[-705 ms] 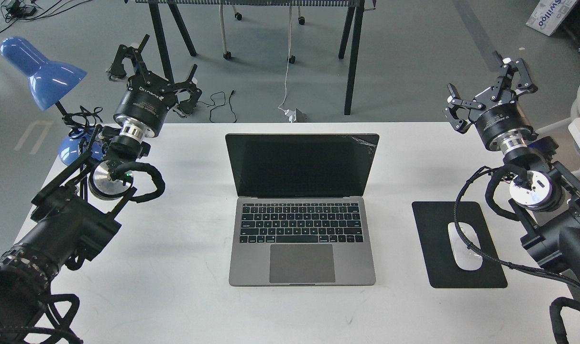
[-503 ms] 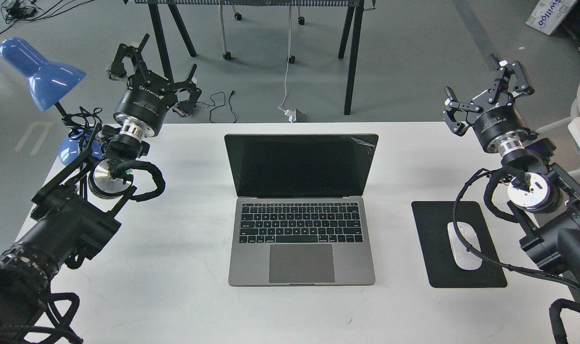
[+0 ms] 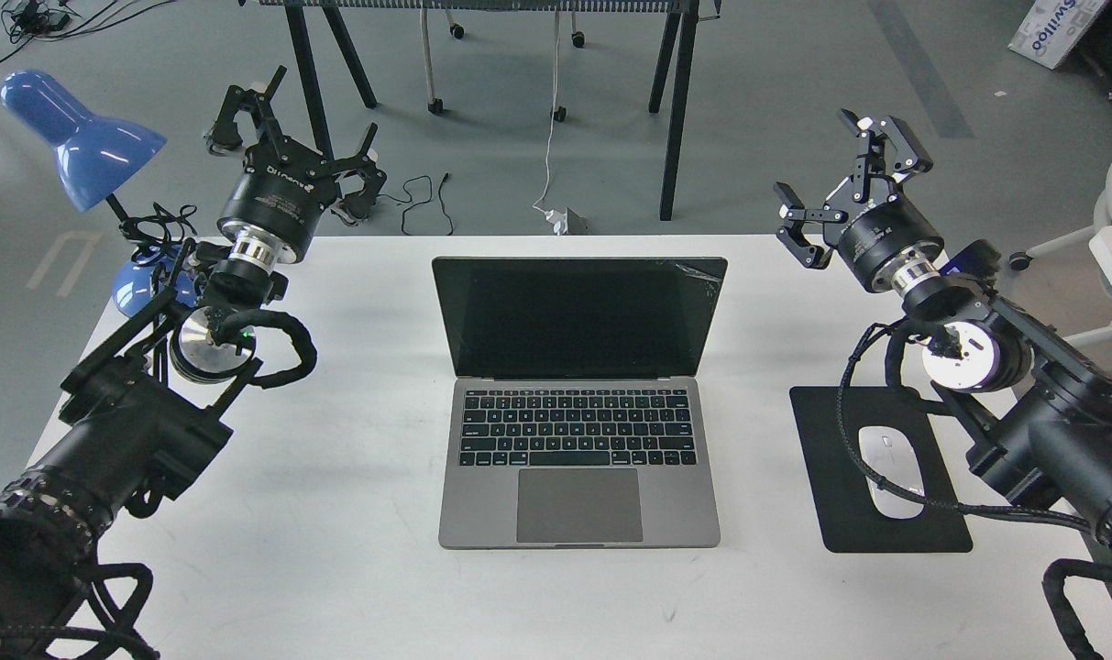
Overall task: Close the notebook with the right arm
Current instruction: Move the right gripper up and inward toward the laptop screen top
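Notebook (image 3: pixel 578 403), slim space-grey metal with black keyboard and dark screen, standing open at the middle of the white table (image 3: pixel 354 568), lid upright and facing the head view, crack visible at the screen's upper right corner. Unchanged in place and lid angle across the last moments.

Right arm's black two-finger gripper (image 3: pixel 844 188) now shifted inward and slightly down from where it hung a moment ago: earlier out near the table's right edge, now nearer the lid's top right corner, though clearly apart from it and touching nothing. Fingers spread wide, holding nothing. Wrist rolled a little too, so the fingers point up and away over the far table edge.

Left arm's black gripper (image 3: pixel 290 137) parked above the table's far left corner, fingers likewise spread and empty, no shift seen. Blue desk lamp (image 3: pixel 79 137) just beyond it.

Flat black mouse pad (image 3: pixel 886 472) with white mouse (image 3: pixel 888 477) lying under the right arm's looping cable, undisturbed.

Judged as the opening approach: reach begun, closing not yet started. Likely needed next: carrying the gripper behind or above the lid's top edge, then pushing forward and down. Worth watching: the cracked corner being the nearest contact spot, and the cable dragging across the mouse.
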Available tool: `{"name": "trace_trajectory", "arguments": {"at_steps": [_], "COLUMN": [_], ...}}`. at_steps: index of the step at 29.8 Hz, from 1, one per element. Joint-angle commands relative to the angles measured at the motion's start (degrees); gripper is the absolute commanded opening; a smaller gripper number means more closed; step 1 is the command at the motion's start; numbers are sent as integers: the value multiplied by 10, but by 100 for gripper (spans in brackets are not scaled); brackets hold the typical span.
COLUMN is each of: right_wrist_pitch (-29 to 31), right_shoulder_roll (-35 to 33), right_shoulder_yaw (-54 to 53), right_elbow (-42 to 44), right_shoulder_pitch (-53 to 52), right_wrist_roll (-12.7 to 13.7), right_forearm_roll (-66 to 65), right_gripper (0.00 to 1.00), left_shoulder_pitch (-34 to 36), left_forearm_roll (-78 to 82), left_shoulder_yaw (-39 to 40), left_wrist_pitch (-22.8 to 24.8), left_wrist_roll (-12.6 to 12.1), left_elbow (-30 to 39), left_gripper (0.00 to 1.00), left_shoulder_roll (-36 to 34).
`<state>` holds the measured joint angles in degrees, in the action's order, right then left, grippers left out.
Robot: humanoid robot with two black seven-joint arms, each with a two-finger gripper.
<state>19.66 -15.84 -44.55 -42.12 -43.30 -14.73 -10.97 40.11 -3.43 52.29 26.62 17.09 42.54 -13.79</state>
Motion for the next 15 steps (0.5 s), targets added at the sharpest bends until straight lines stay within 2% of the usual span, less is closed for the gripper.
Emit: {"name": "trace_trajectory", "arguments": {"at_steps": [1, 7, 15], "right_wrist_pitch": [-2, -2, 6], "right_shoulder_roll": [19, 80, 85], "right_shoulder_yaw": [34, 70, 88], "right_elbow": [13, 91, 76], "right_shoulder_pitch": [-30, -72, -69], "right_wrist_roll": [0, -1, -1], "right_forearm_roll": [-2, -2, -1], "right_gripper": [100, 100, 100], "left_shoulder_pitch": [0, 0, 0], "left_forearm_roll": [0, 0, 0], "left_shoulder_yaw": [0, 0, 1], "left_wrist_pitch": [0, 0, 1], "left_wrist_roll": [0, 0, 0], "left_elbow": [0, 0, 0], "left_gripper": [100, 100, 100], "left_shoulder_roll": [0, 1, 1]}}
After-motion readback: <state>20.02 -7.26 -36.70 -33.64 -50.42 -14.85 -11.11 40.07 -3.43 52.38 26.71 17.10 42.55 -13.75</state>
